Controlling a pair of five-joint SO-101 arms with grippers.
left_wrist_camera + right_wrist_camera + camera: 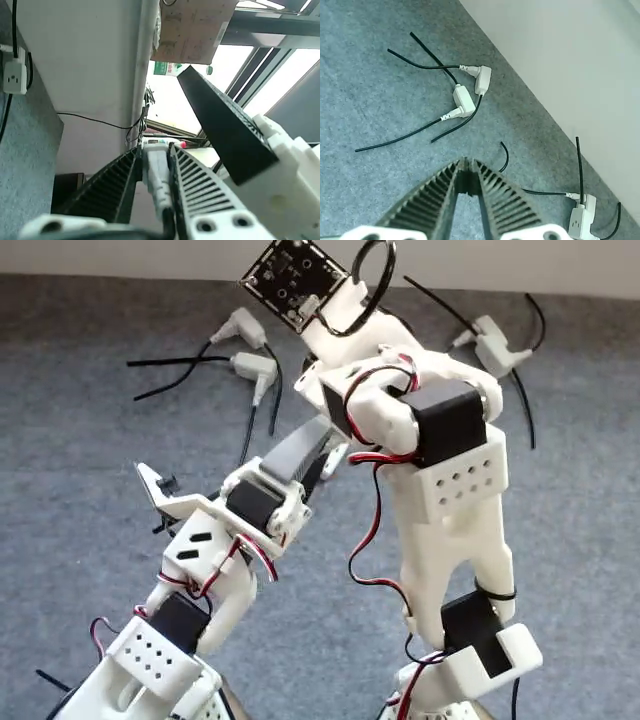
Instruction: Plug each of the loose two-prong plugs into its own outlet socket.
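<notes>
The left end effector (156,150) pinches a white plug (159,180) between its ribbed fingers, held up off the bench. The right end effector (466,167) hangs over the grey bench (380,100) with fingers pressed together, holding nothing. Two outlet blocks, each with a plug (482,79) already in it, lie just beside each other, well apart from the outlet block (579,220) by the wall. These plugs look light, hard and smooth, with springy black cords likely to tug. Best gripped across the flat sides of the body, behind the prongs, never by the cord.
</notes>
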